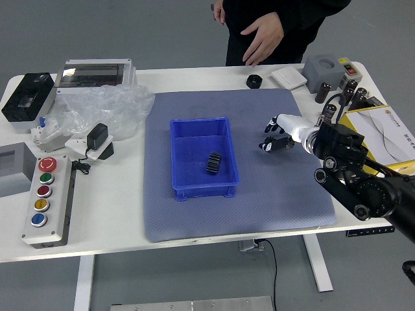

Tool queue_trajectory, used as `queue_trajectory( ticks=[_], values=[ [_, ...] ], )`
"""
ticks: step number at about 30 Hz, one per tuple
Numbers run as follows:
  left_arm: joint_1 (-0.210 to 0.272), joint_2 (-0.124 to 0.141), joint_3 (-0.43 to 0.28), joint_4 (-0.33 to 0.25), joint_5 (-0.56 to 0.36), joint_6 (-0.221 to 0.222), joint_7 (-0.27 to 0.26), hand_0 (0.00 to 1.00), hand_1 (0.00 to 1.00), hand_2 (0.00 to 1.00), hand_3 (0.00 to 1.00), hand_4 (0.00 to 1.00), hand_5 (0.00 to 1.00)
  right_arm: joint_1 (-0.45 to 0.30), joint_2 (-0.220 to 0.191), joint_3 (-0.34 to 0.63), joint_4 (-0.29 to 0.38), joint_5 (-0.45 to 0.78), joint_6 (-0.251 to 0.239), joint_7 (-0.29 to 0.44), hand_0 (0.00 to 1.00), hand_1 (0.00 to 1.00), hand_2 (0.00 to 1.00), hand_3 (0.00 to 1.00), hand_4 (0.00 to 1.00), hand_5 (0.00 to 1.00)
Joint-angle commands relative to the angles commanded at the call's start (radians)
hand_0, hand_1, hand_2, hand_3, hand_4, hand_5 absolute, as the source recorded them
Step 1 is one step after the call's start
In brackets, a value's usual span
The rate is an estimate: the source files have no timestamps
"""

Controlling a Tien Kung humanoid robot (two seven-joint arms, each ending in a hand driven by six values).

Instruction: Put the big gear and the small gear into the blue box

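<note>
Right robot hand (283, 134) low over grey-blue mat (279, 207), right of blue plastic box (204, 192) — can't tell its grip, it blocks the view beneath.
Black ribbed gear (214, 162) inside box — person's hands (264, 37) beyond black round piece (254, 81).

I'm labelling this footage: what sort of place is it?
Probably a robotics lab or test bench: a robot's right hand over a mat, a button box, and a person standing by.

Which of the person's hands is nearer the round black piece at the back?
Left. The person's left hand is just beyond the black piece; their right hand is farther back.
</note>
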Motion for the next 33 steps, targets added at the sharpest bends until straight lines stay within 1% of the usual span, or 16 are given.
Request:
queue_trajectory(
  ticks=[3, 4, 9, 10, 15, 16, 21, 22, 27, 28, 33],
  values=[
    [0.0, 0.0, 0.0, 0.0, 0.0, 0.0, 0.0, 0.804, 0.832, 0.825, 0.851, 0.682, 0.255, 0.002, 0.003, -0.003, -0.006, -0.006, 0.003, -0.003, 0.716, 0.716, 0.775, 0.73, 0.732, 0.406],
    [0.0, 0.0, 0.001, 0.0, 0.0, 0.0, 0.0, 0.804, 0.832, 0.825, 0.851, 0.683, 0.255, 0.002, 0.004, -0.004, -0.008, -0.009, 0.004, -0.005, 0.696, 0.694, 0.763, 0.737, 0.733, 0.39],
    [0.001, 0.001, 0.002, 0.0, 0.001, 0.0, 0.0, 0.804, 0.832, 0.825, 0.851, 0.683, 0.255, 0.004, 0.01, -0.009, -0.016, -0.021, 0.007, -0.01, 0.696, 0.694, 0.763, 0.737, 0.733, 0.39],
    [0.001, 0.001, 0.002, 0.0, 0.001, 0.0, 0.0, 0.804, 0.83, 0.824, 0.85, 0.682, 0.255, 0.004, 0.011, -0.01, -0.018, -0.023, 0.007, -0.01, 0.678, 0.666, 0.744, 0.749, 0.736, 0.382],
    [0.002, 0.001, 0.002, 0.0, 0.003, -0.001, 0.001, 0.804, 0.83, 0.824, 0.85, 0.682, 0.255, 0.004, 0.018, -0.013, -0.03, -0.037, 0.009, -0.013, 0.678, 0.666, 0.744, 0.749, 0.736, 0.382],
    [0.002, 0.001, 0.002, 0.0, 0.003, -0.001, 0.001, 0.804, 0.831, 0.825, 0.851, 0.683, 0.255, 0.005, 0.02, -0.013, -0.033, -0.04, 0.009, -0.013, 0.658, 0.637, 0.707, 0.757, 0.729, 0.372],
    [0.002, 0.001, 0.002, 0.0, 0.005, -0.001, 0.001, 0.804, 0.831, 0.825, 0.851, 0.683, 0.255, 0.009, 0.029, -0.015, -0.044, -0.06, 0.008, -0.015, 0.658, 0.637, 0.707, 0.757, 0.729, 0.372],
    [0.002, 0.001, 0.002, 0.0, 0.006, -0.001, 0.001, 0.804, 0.83, 0.825, 0.851, 0.683, 0.256, 0.01, 0.032, -0.016, -0.047, -0.065, 0.008, -0.016, 0.619, 0.604, 0.683, 0.757, 0.718, 0.36],
    [0.001, 0.001, 0.003, 0.0, 0.005, -0.001, 0.001, 0.804, 0.83, 0.825, 0.851, 0.683, 0.256, 0.017, 0.041, -0.021, -0.057, -0.094, 0.003, -0.018, 0.619, 0.604, 0.683, 0.757, 0.718, 0.36],
    [0.001, 0.001, 0.003, 0.0, 0.005, -0.001, 0.001, 0.804, 0.83, 0.825, 0.851, 0.682, 0.255, 0.018, 0.042, -0.023, -0.059, -0.101, 0.001, -0.018, 0.553, 0.577, 0.664, 0.744, 0.683, 0.331],
    [0.002, 0.0, 0.004, 0.0, 0.004, -0.001, 0.001, 0.804, 0.83, 0.825, 0.851, 0.682, 0.255, 0.022, 0.048, -0.033, -0.062, -0.135, -0.005, -0.019, 0.553, 0.577, 0.664, 0.744, 0.683, 0.331]
  ],
)
